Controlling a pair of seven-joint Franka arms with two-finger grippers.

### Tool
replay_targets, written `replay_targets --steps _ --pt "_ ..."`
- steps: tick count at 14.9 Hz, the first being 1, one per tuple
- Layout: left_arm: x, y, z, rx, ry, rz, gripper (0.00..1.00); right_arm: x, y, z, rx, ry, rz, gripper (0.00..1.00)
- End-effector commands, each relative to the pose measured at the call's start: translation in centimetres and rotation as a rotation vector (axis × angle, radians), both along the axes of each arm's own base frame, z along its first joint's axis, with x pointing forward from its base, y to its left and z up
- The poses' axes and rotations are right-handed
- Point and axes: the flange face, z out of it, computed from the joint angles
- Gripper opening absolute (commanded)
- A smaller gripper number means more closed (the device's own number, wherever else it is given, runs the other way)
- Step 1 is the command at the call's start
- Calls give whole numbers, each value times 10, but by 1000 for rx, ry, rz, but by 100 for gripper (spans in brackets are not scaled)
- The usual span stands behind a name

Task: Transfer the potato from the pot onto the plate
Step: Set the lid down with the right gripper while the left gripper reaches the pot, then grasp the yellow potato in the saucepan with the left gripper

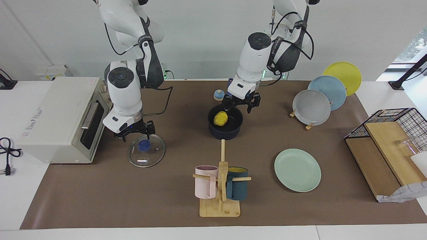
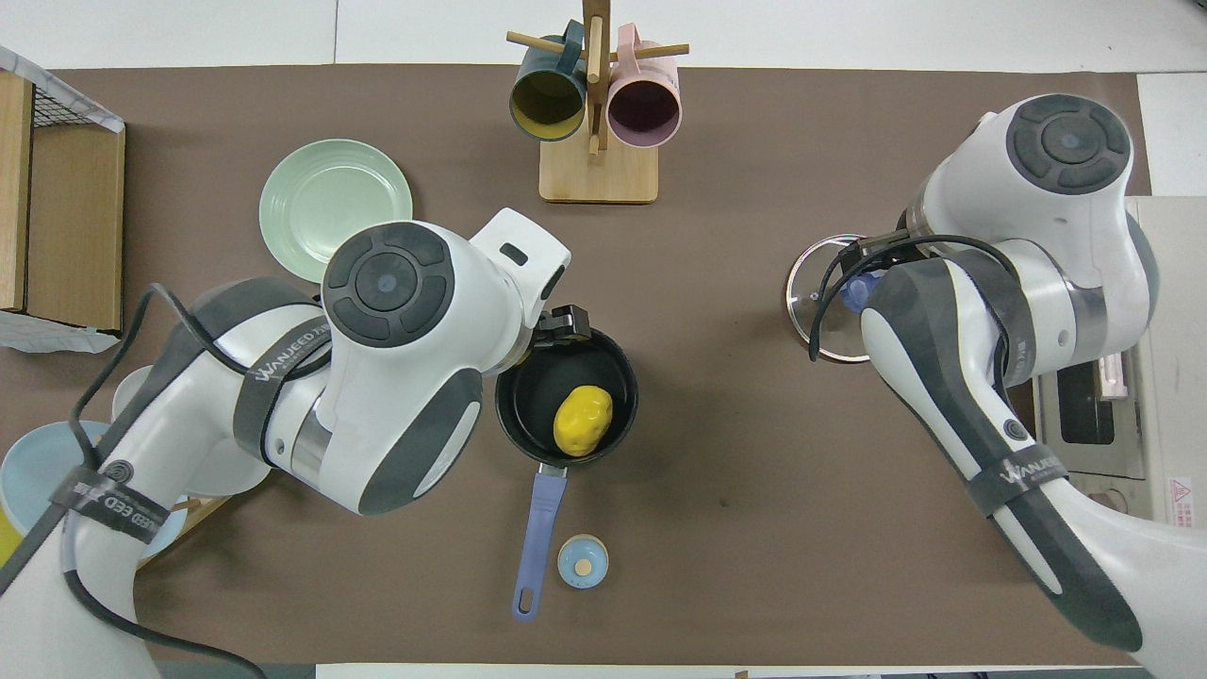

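Potato (image 1: 221, 118): I read it as lying inside the pot, on the black floor, toward the rim at the right arm's end; in the overhead view it sits at about 5 o'clock from the pot's centre. Nothing grips it.

Pot (image 1: 230, 131): stands on the worktop (image 1: 100, 200) near mid-table, its blue handle (image 2: 539, 528) running toward the robots, to 6 o'clock in the overhead view.

Plate (image 1: 297, 170): flat on the worktop, bare, farther from the robots than the pot and toward the left arm's end; at about 10 o'clock from the pot in the overhead view, well apart from it.

Left end effector (image 1: 241, 106): I see it over the pot's rim on the side farther from the robots, fingers apart, clamped on nothing, clear of the potato.

Right end effector (image 1: 135, 133): I see it well above the blue knob of the glass lid (image 1: 146, 150), which lies on the worktop in front of the toaster oven (image 1: 63, 116). Its fingers are apart.

Mug stand (image 1: 220, 196): wooden, carrying a pink mug (image 1: 205, 181) and a dark teal mug (image 1: 237, 183), farther from the robots than the pot.

Plate rack (image 1: 328, 96): grey, light blue and yellow plates on edge, toward the left arm's end.

Small blue knobbed item (image 2: 582, 563): just beside the handle's tip.
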Motion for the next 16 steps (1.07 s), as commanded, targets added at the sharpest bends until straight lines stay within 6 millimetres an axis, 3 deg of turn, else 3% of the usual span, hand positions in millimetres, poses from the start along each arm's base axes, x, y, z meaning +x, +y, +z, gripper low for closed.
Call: replay_targets --steps 1,3,8,16 --pt "-13 -9 -16 -6 7 -16 100 -7 -5 31 77 5 4 100" --pt "-24 -14 -26 6 21 -38 100 -12 -17 46 118 3 -21 100" --pt "-42 -23 -59 4 5 -147 100 -26 -18 72 143 8 -33 100" --pt "-52 -44 -123 -7 -7 -193 100 -26 -20 72 155 14 -46 100"
